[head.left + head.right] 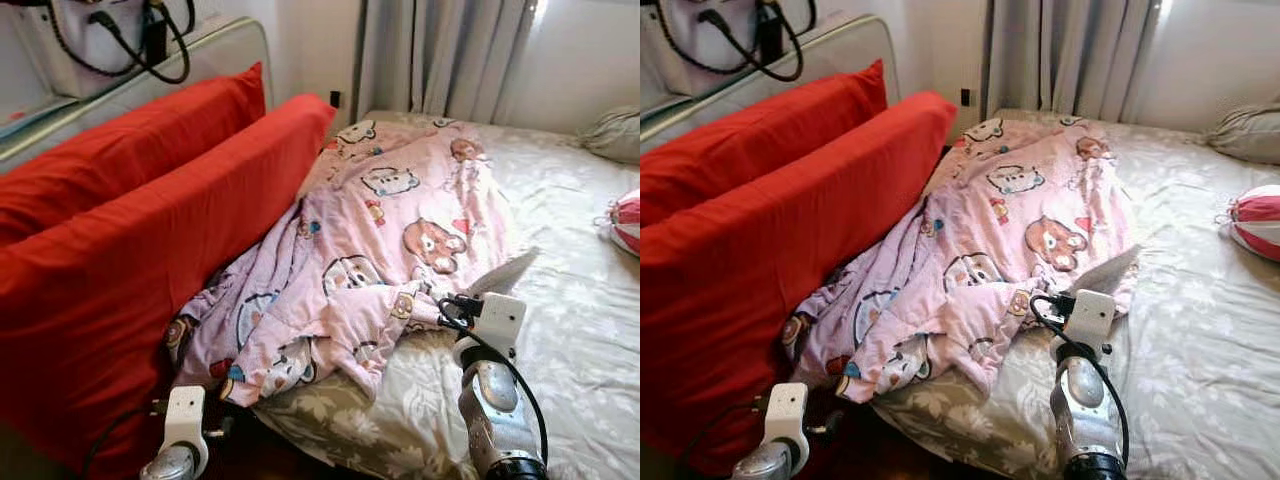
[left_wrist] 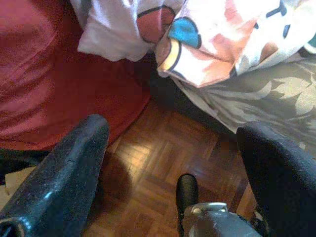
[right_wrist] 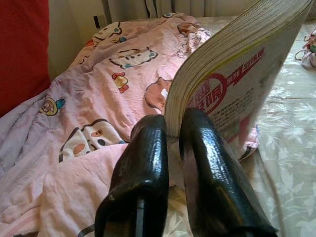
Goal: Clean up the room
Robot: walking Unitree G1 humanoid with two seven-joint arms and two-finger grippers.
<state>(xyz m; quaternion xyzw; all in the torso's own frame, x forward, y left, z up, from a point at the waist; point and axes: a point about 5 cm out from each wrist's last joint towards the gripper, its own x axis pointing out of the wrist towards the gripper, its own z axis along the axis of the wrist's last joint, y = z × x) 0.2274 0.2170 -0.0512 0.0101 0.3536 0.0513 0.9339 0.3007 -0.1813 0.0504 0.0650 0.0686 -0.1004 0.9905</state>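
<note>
Right gripper (image 3: 170,143) is pinching a book (image 3: 232,74): both black fingers (image 3: 140,168) are pressed on the lower corner of the page block, one on each side. The book stands tilted, page edges fanned slightly, with the printed cover with red lettering facing the bed side. In the head views the book's grey edge (image 1: 505,272) pokes out just beyond the right wrist, over the bed (image 1: 580,330).

Directly ahead of that gripper and under it lies the pink cartoon-print blanket (image 1: 390,240), crumpled, spread from near the curtain (image 1: 440,55) down to the bed's near corner. The gripper sits at the blanket's edge, where it meets the floral bedsheet (image 1: 1200,340).

Left gripper (image 2: 173,163) is spread wide and holds nothing. It hangs low off the bed corner, over the parquet floor (image 2: 158,168). Just ahead of it are the blanket's hanging corner (image 2: 207,44) and the sheet-covered mattress edge. To one side of it is the red cushion (image 1: 130,290), leaning against the bed, with a second red cushion (image 1: 120,150) behind it.

Well beyond the right gripper, on the far side of the bed, are a red-and-white striped bundle (image 1: 625,222) and a grey pillow (image 1: 612,135) near the wall. Behind the cushions is a white device with black cables (image 1: 110,40).
</note>
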